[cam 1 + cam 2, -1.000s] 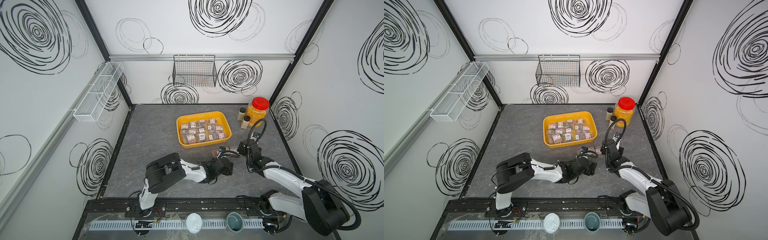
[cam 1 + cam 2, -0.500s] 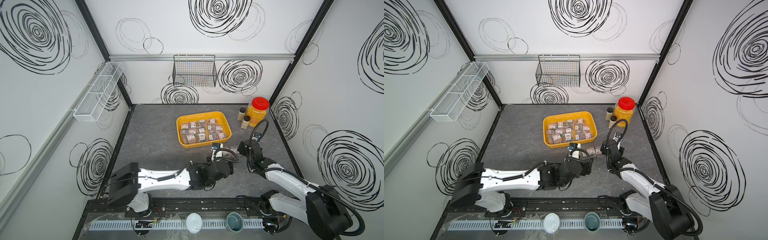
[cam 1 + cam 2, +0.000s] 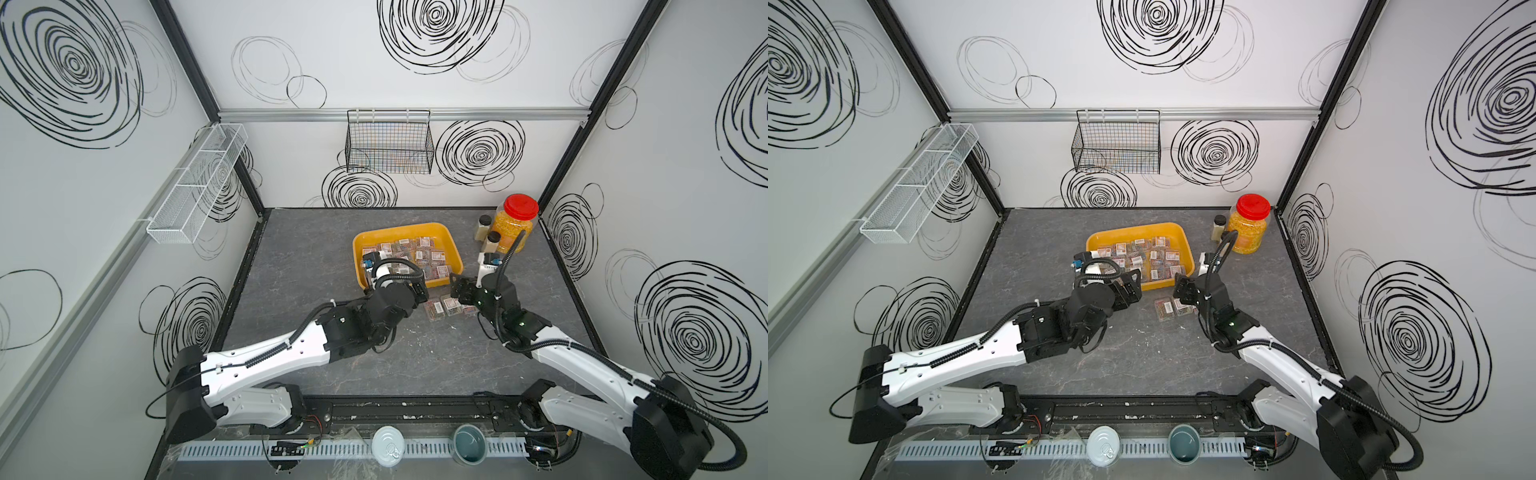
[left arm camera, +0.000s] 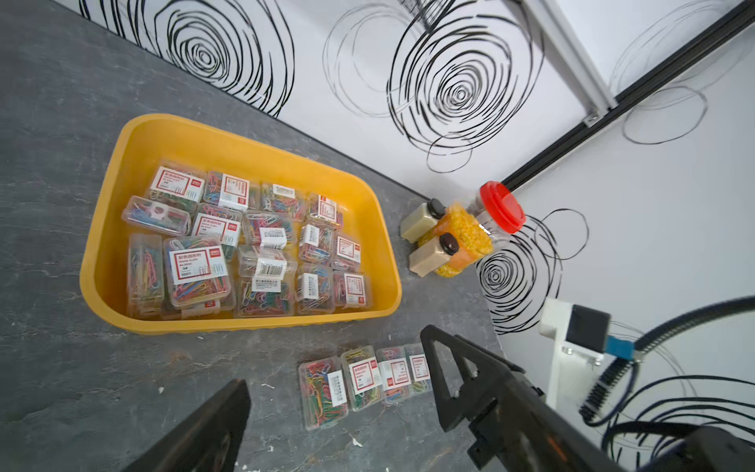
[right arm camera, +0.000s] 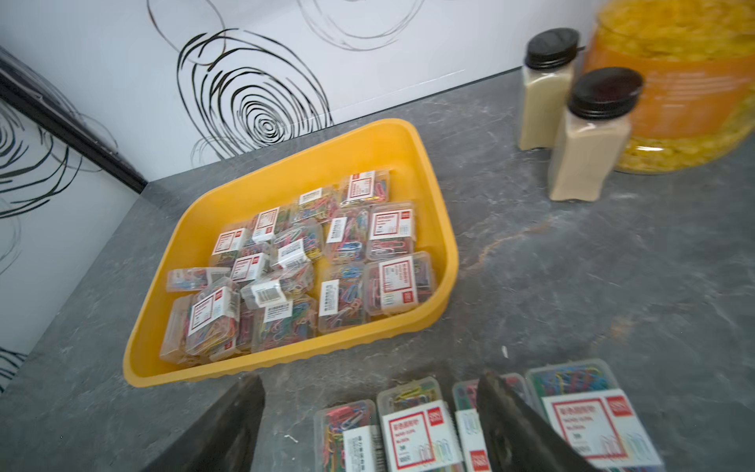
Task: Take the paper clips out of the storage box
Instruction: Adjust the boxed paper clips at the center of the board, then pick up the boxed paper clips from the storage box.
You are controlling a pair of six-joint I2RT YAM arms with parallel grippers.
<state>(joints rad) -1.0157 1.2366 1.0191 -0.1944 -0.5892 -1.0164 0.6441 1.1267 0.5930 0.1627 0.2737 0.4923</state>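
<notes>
Mostly, paper clips [image 4: 204,269] fill the storage box [image 4: 253,323].

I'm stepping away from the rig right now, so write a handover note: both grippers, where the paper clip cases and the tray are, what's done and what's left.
Grippers: the left gripper is open and empty, near the front side of the tray. The right gripper is open and empty, above the row of cases already taken out.
Things: the tray sits on the table with most cases inside.
Done: four cases lie in a row on the table in front of the tray.
Left: lift out every case in the tray.
</notes>
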